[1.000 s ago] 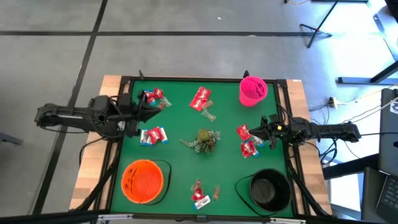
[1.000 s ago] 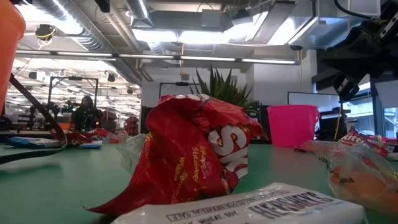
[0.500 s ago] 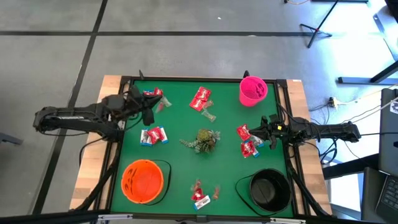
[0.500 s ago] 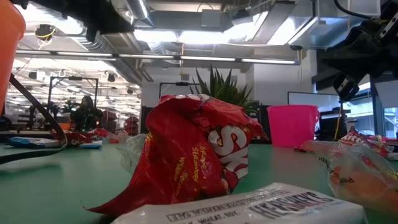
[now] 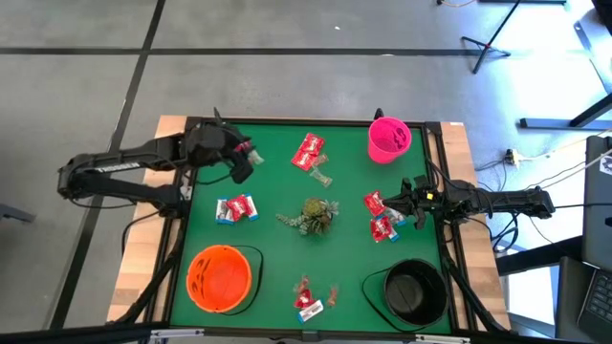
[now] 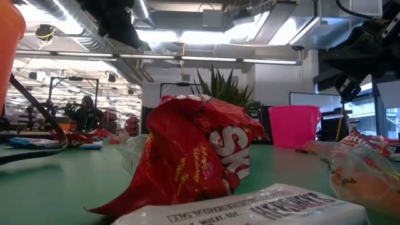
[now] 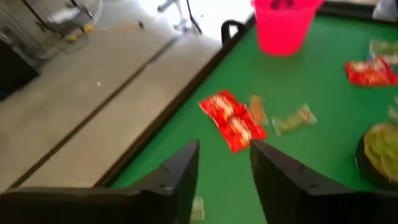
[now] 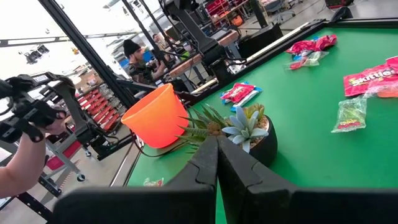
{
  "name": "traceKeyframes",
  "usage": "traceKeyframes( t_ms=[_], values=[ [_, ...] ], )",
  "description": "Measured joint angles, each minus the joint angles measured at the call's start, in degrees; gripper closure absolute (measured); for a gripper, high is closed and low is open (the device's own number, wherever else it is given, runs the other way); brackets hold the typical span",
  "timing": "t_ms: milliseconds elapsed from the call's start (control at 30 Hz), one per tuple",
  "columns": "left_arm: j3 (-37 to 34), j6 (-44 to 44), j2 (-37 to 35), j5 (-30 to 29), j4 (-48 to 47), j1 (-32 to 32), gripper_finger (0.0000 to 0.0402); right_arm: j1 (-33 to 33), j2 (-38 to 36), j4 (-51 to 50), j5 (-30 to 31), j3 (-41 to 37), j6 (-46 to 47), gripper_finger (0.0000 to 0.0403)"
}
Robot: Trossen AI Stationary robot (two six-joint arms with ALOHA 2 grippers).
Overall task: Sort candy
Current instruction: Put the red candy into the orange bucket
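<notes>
A: What changes at the left gripper (image 5: 241, 164)?

B: Its jaws, pressed together a second ago, now stand spread, with nothing between them. It has swung toward the far edge; shiny red crinkled candy packets (image 7: 232, 120) lie flat just ahead of the jaws.

A: And the right gripper (image 5: 400, 205)?

B: It waits with jaws pressed together, holding nothing, beside red candy (image 5: 381, 216). The sorting seems only starting; the soft foil should deform easily.

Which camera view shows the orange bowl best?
The high view: the whole orange bowl shows from above, at the table's near left corner. The right wrist view shows its side; the low view only an edge; the left wrist view none.
</notes>
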Motion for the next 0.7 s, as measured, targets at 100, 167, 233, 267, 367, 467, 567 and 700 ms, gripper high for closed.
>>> traceKeyframes(
  t_ms=[100,167,233,267,367,467,567,700],
  values=[
    [0.4,-0.8,1.4,1.0,-4.3,0.7,0.0239,0.0,0.0,0.0,0.0,0.0,0.0,0.0395],
    [0.4,-2.3,2.6,0.9,-7.3,1.3,0.0232,0.0,0.0,0.0,0.0,0.0,0.0,0.0395],
    [0.4,-4.5,4.0,1.1,-11.2,1.9,0.0229,0.0,0.0,0.0,0.0,0.0,0.0,0.0395],
    [0.4,-5.5,4.7,1.7,-12.6,2.2,0.0229,0.0,0.0,0.0,0.0,0.0,0.0,0.0395],
    [0.4,-8.8,7.5,5.2,-16.4,2.6,0.0228,0.0,0.0,0.0,0.0,0.0,0.0,0.0395],
    [0.4,-10.5,10.9,9.1,-18.8,3.2,0.0228,0.0,0.0,0.0,0.0,0.0,0.0,0.0395],
    [0.4,-10.5,15.0,11.2,-20.9,3.7,0.0228,0.0,0.0,0.0,0.0,0.0,0.0,0.0395],
    [0.4,-7.1,19.7,7.2,-21.4,3.6,0.0228,0.0,0.0,0.0,0.0,0.0,0.0,0.0395]
  ],
)
